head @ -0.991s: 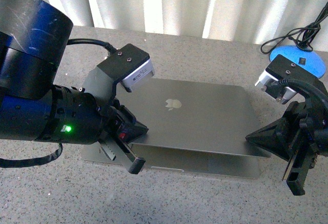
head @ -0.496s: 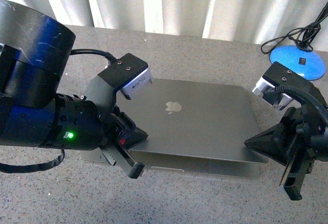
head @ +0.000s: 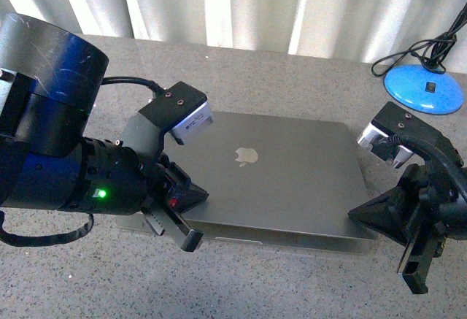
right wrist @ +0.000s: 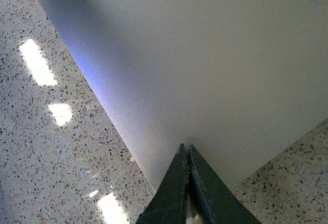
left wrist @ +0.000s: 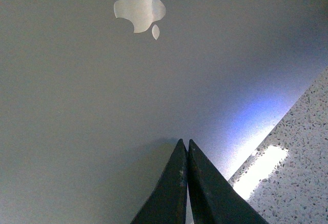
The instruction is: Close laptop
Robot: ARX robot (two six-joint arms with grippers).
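Observation:
The laptop [head: 292,180] lies in the middle of the table, its grey lid with the apple logo [head: 246,156] facing up. The lid is nearly down on the base, and only a narrow gap shows along the front edge. My left gripper [head: 207,193] is shut, its pointed tip touching the lid near the front left corner. The left wrist view shows that tip [left wrist: 184,142] on the lid [left wrist: 102,106] close to its edge. My right gripper [head: 352,215] is shut too, with its tip [right wrist: 185,146] at the lid's [right wrist: 215,55] front right corner.
The speckled stone table [head: 292,290] runs all round the laptop. At the back right a blue round base [head: 425,87] sits with a black cable [head: 419,50] looping from it. Light curtains [head: 255,5] hang behind the table's far edge.
The lid has come down from ajar, with a gap at the front, to nearly shut. Both grippers have dropped a little with it and stayed shut.

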